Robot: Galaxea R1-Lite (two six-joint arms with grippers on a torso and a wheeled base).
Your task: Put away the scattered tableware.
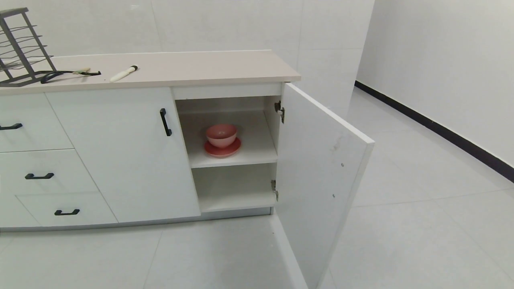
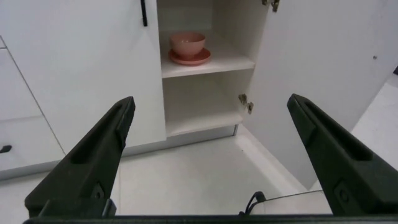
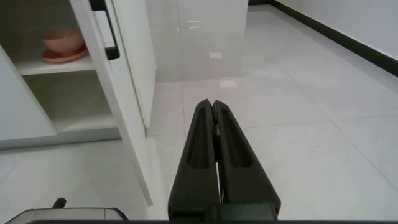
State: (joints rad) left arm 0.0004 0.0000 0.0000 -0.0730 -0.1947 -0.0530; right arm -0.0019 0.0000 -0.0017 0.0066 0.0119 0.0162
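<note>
1. The pink bowl (image 1: 221,135) sits on the red plate (image 1: 222,149). Both are on the upper shelf (image 1: 257,154) of the cupboard, whose door (image 1: 317,172) stands wide open. I judge this part done.
2. On the worktop (image 1: 200,68) lie a white-handled utensil (image 1: 123,73) and a black utensil (image 1: 68,73), the black one just beside the wire rack (image 1: 22,48). I judge these are what is left.
3. Left jaws: spread wide with nothing between them, low in front of the open cupboard.
4. Right jaws: pressed together and empty, over the floor beside the door.
5. Estimate: about half done. The drawers (image 1: 48,164) are shut, and I cannot tell where the utensils belong. The door also needs closing.
</note>
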